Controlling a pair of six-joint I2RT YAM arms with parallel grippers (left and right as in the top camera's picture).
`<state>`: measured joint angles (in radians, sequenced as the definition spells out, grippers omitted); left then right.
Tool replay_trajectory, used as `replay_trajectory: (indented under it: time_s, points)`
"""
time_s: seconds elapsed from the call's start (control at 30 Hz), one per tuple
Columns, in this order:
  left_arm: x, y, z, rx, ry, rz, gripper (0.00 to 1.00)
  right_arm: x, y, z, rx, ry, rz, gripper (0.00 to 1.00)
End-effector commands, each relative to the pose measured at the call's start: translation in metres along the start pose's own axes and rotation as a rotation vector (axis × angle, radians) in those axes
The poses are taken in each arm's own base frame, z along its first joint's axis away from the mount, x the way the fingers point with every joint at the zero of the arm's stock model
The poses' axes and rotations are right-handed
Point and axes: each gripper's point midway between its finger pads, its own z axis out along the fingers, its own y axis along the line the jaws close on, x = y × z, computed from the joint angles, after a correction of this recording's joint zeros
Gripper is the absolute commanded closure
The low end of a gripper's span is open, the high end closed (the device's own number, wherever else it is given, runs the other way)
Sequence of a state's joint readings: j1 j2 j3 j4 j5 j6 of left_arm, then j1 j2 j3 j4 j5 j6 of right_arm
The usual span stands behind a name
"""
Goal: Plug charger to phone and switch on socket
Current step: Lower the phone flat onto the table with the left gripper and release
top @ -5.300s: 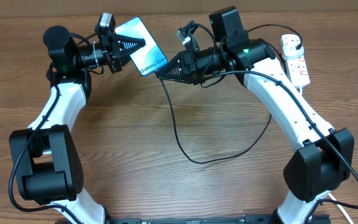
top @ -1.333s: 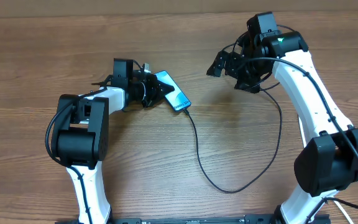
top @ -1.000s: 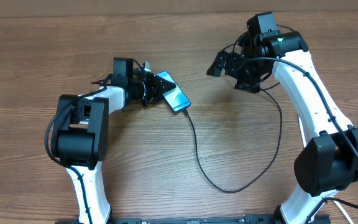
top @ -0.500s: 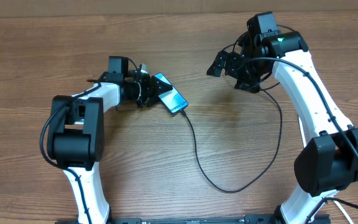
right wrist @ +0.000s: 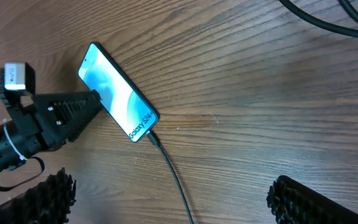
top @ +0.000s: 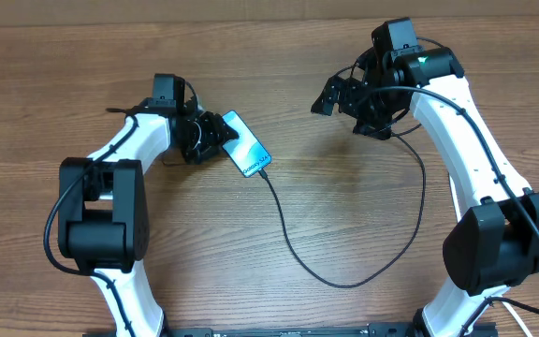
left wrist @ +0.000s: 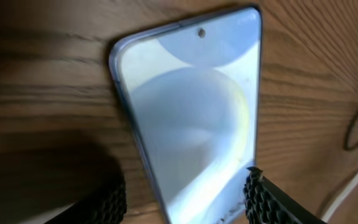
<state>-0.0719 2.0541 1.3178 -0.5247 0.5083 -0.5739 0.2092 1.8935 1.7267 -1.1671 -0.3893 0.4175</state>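
Observation:
The phone [top: 245, 156] lies screen-up on the wooden table, its "Galaxy" end toward the right. The charger's connector [right wrist: 151, 138] sits in that end. Its thin black cable [top: 293, 253] loops toward the front and back up under the right arm. My left gripper [top: 218, 140] straddles the phone's [left wrist: 191, 118] other end, jaws open. A gap shows beside the left pad [left wrist: 101, 199]. My right gripper [top: 340, 96] hovers open over the table to the right, with only wood and cable between its fingers [right wrist: 303, 199]. The socket is out of view.
Black cables [right wrist: 328, 18] run along the right arm near its wrist. The table's back edge [top: 251, 21] lies well behind both grippers. The left arm's elbow housing [top: 101, 225] stands at the front left.
My left arm has come down toward the table, and its jaws have widened. The phone and its cable slid slightly left. The right arm has moved right and down, and its jaws have opened.

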Motion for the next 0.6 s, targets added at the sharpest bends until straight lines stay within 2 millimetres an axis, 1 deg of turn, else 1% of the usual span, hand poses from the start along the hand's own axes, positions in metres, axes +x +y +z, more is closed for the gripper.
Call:
replay_trajectory:
  time_s: [0.0, 0.13, 0.23, 0.27, 0.33, 0.43, 0.5, 0.53, 0.57]
  points:
    - [-0.013, 0.025, -0.005, -0.140, -0.068, 0.044, 0.43, 0.001, 0.005, -0.011, -0.018, -0.024, -0.019, 0.00]
    - [-0.014, 0.021, -0.010, -0.143, -0.062, 0.078, 0.47, 0.002, 0.005, -0.011, -0.016, -0.021, -0.018, 0.00]
    - [-0.018, 0.008, -0.027, -0.147, -0.061, 0.121, 0.51, 0.003, 0.004, -0.011, -0.012, -0.014, -0.014, 0.00]
    - [-0.021, 0.003, -0.037, -0.158, -0.072, 0.134, 0.51, 0.004, 0.004, -0.011, -0.011, -0.012, -0.013, 0.00]
    - [-0.029, -0.007, -0.064, -0.198, -0.120, 0.144, 0.49, 0.005, 0.003, -0.011, -0.009, -0.007, -0.011, 0.00]
    - [-0.038, -0.033, -0.118, -0.220, -0.223, 0.173, 0.47, 0.008, 0.002, -0.011, -0.004, 0.003, -0.023, 0.00]
    - [-0.037, -0.056, -0.157, -0.192, -0.293, 0.200, 0.45, 0.008, 0.002, -0.012, -0.002, 0.006, -0.047, 0.00]
    - [-0.033, -0.069, -0.181, -0.169, -0.336, 0.218, 0.44, 0.009, 0.002, -0.014, 0.001, 0.009, -0.048, 0.00]
    - [-0.028, -0.080, -0.202, -0.149, -0.372, 0.233, 0.40, 0.011, 0.002, -0.016, 0.004, 0.014, -0.049, 0.00]
